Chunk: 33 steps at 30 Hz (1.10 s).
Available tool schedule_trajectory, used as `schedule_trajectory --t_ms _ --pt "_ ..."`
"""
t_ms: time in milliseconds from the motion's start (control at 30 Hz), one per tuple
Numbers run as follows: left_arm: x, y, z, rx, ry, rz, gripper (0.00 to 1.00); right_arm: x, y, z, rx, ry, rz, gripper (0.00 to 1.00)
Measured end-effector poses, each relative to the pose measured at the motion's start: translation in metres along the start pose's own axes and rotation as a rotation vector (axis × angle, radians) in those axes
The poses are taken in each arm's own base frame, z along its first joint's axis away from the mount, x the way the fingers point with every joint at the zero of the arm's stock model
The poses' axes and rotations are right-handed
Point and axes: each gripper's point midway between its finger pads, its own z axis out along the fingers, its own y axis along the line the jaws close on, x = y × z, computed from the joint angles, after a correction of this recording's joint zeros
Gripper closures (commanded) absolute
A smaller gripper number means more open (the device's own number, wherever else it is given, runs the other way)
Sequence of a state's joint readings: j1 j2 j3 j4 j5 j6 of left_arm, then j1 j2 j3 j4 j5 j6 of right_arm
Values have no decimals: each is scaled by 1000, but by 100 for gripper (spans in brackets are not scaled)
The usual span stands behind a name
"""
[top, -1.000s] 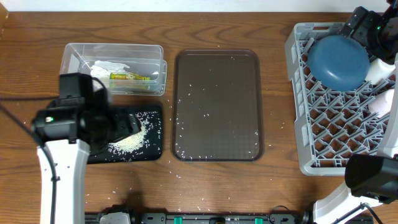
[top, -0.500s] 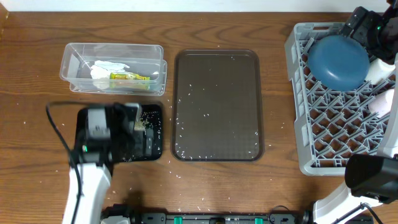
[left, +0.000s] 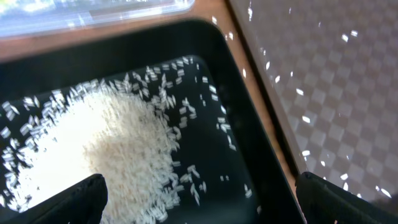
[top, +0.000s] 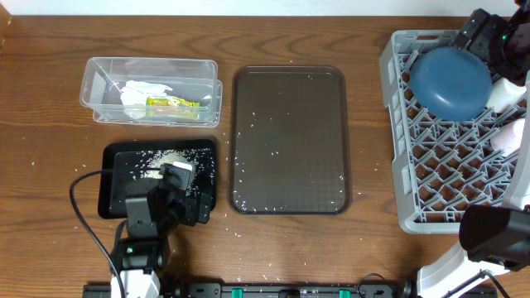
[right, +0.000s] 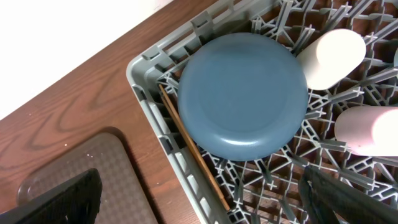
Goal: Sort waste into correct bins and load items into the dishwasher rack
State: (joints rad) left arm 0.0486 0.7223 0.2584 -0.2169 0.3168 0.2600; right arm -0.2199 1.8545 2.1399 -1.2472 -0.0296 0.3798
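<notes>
Left gripper [left: 199,202]: fingers spread wide, nothing held, over the black tray [top: 116,157]. That tray lies just left of the brown serving tray [top: 288,141] and holds a rice heap [left: 118,149]. Right gripper [right: 199,199]: fingers spread, empty, above the upturned dark-blue bowl [right: 242,93] in the rack [top: 447,182], right of the serving tray.

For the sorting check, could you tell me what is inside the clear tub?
A crumpled white napkin and a yellow-green wrapper lie in the tub; anything beneath them is hidden.
</notes>
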Motion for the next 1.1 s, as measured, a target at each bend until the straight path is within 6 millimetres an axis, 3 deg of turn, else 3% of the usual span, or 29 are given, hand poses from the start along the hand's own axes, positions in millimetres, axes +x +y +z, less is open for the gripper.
schedule_trajectory --t_ms 167,533,1100 --pt "-6 0 -5 -18 -88 27 0 0 0 0 0 0 0 1" --pt "5 -2 -3 -41 -197 66 0 0 0 0 0 0 0 1" --pt "-40 1 -33 -106 -456 151 0 0 0 0 0 1 0 1"
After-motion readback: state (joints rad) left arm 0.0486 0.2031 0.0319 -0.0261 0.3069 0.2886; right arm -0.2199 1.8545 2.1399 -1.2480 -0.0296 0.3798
